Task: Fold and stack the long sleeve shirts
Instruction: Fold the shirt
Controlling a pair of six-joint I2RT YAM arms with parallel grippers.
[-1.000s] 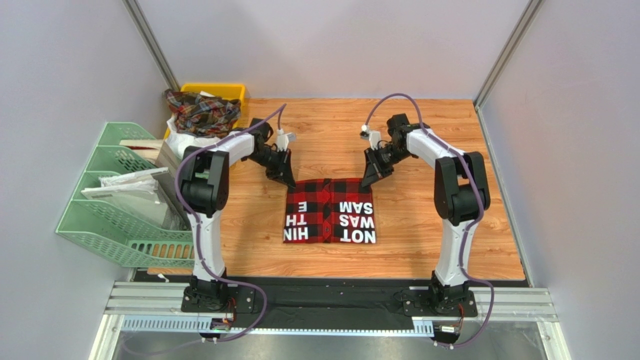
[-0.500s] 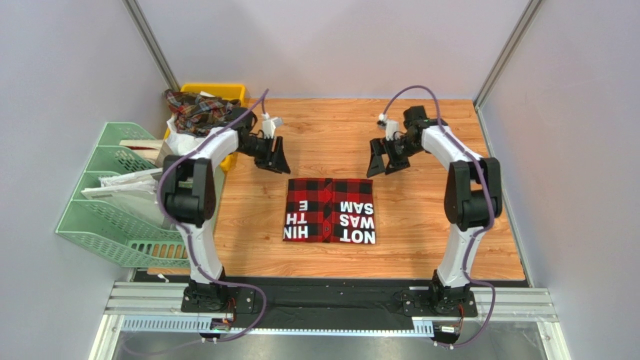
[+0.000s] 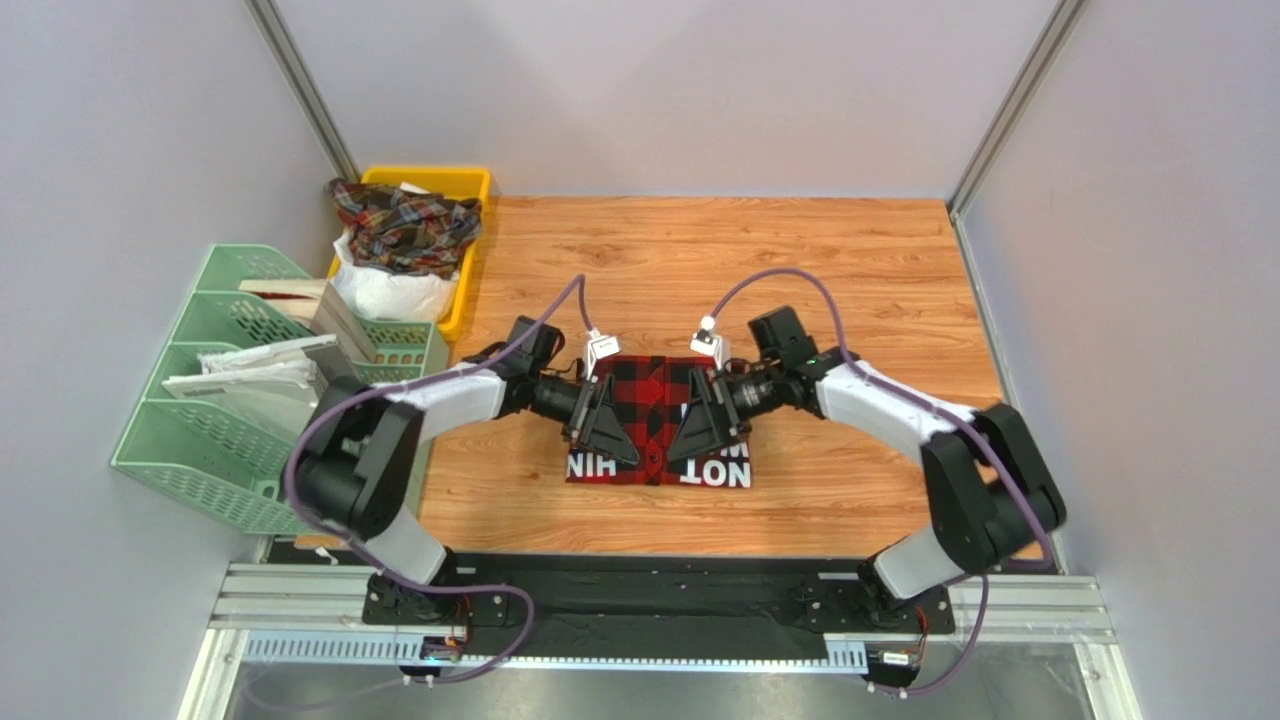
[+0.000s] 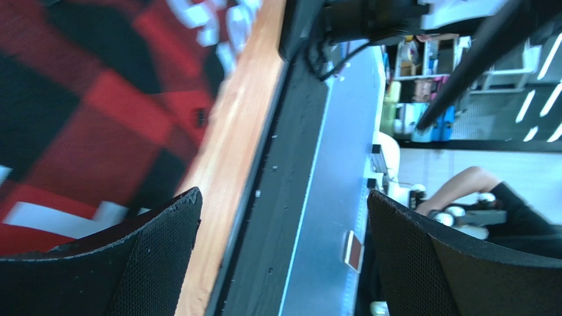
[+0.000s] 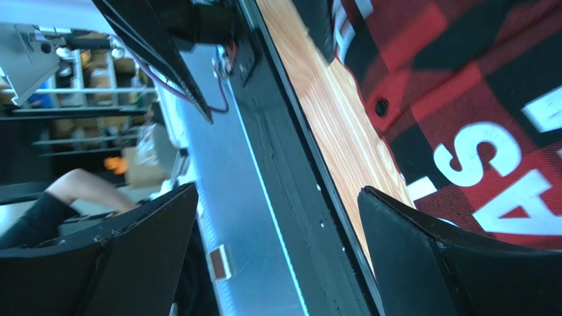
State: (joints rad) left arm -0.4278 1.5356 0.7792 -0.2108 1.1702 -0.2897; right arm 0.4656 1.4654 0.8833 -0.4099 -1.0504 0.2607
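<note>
A long sleeve shirt (image 3: 648,393) in red-and-black check with white letters lies folded into a rectangle at the middle of the wooden table (image 3: 842,270). My left gripper (image 3: 601,431) hangs low over its left half, open and empty. My right gripper (image 3: 694,428) stands over the right half, also open and empty. Both point toward the near table edge. In the left wrist view the shirt (image 4: 86,112) fills the upper left beside the open left gripper (image 4: 283,197). The right wrist view shows the shirt (image 5: 475,85) at upper right beside the open right gripper (image 5: 277,192).
A yellow bin (image 3: 451,177) at the far left holds a heap of darker plaid shirts (image 3: 403,218) and something white. Green stacked trays (image 3: 226,390) with papers stand off the table's left side. A black and metal rail (image 3: 661,600) runs along the near edge.
Both grippers were shut at the shirt's far corners, then opened and lifted away. They have now swung toward me and sit low over the folded shirt. The shirt has not moved.
</note>
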